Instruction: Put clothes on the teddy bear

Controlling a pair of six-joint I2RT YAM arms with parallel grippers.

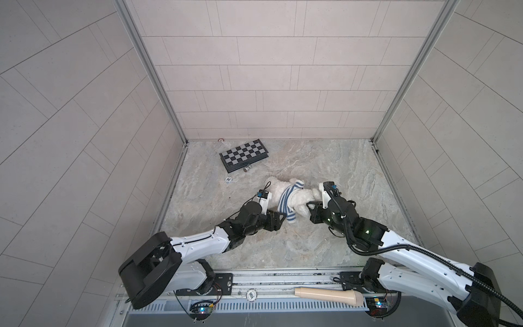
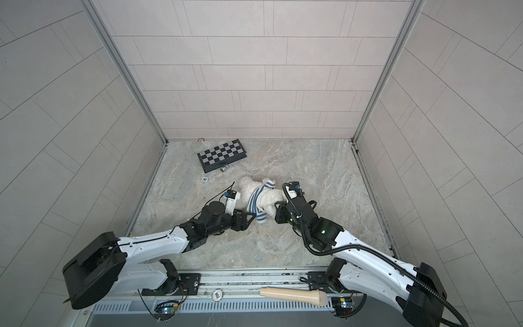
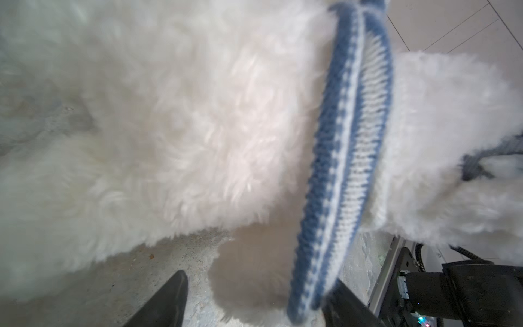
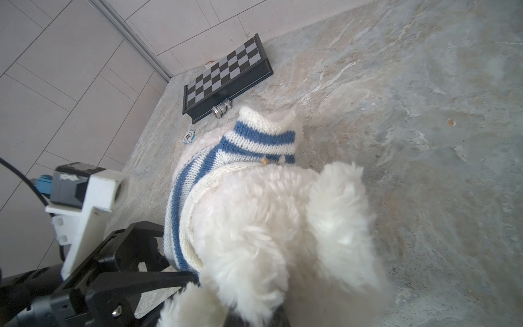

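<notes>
Both top views: the white fluffy plush teddy bear [image 1: 300,198] [image 2: 268,195] lies near the middle of the grey-beige marbled table [image 1: 339,170]. A blue-and-white striped knitted shirt [image 1: 285,205] sits round its trunk. My left pincer [image 1: 280,216] is at the shirt's hem. My right pincer [image 1: 310,204] is pushed into the fur at the bear's opposite end. Towards the far left corner lies a black folding chessboard case [image 1: 244,154], closed, so I cannot see what it holds. A small silver chess piece [image 1: 247,169] lies outside it on the table, just beside its near edge. A white-and-blue poker chip [image 1: 228,179] lies between case and bear, apart from both. A beige tapered handle [image 1: 328,295] rests on the rail at the near edge.

Left wrist view: my left pincer [image 3: 257,280] stands wide, black fingers [image 3: 167,303] well apart. The shirt's blue hem [image 3: 339,141] hangs between them, close to one finger, not pinched. White fur [image 3: 198,127] fills much of the rest.

Right wrist view: fur [image 4: 268,226] bulges from the shirt's cream collar [image 4: 254,141] and buries my right fingertips. That pincer is clamped narrow on a tuft of the bear. One sleeve shows fur at its cuff. Case [image 4: 223,73] closed, chess piece [image 4: 222,109] against its edge, chip [image 4: 189,136] nearby.
</notes>
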